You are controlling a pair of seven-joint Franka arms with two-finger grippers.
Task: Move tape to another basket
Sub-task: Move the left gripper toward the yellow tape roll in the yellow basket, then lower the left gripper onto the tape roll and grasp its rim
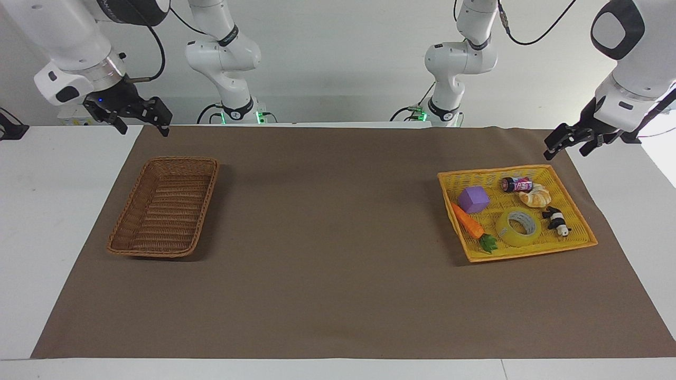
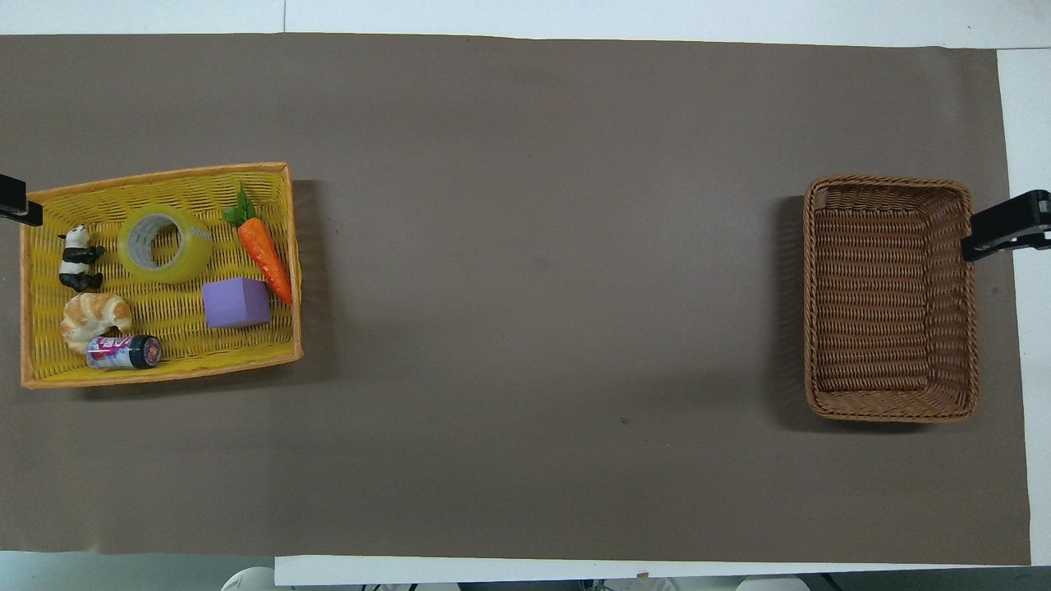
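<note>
The tape point(image 1: 509, 237) lies flat in the bright yellow tray point(image 1: 496, 171) at the left arm's end of the table; it also shows in the overhead view point(image 2: 197, 254). The brown wicker basket point(image 1: 182, 159) stands empty at the right arm's end, and also shows in the overhead view point(image 2: 891, 179). My left gripper point(image 1: 566, 150) is open and empty, raised high above the tray's outer end. My right gripper point(image 1: 144, 129) is open and empty, raised high above the basket's outer side. In the overhead view only the tips of the left gripper point(image 2: 12, 209) and the right gripper point(image 2: 1006, 226) show.
The yellow tray point(image 2: 164, 174) also holds a purple cube point(image 1: 473, 199), a toy carrot point(image 1: 467, 221), a croissant point(image 1: 535, 197), a small can point(image 1: 516, 184) and a panda figure point(image 1: 555, 220). A brown mat point(image 1: 327, 221) covers the table between tray and basket.
</note>
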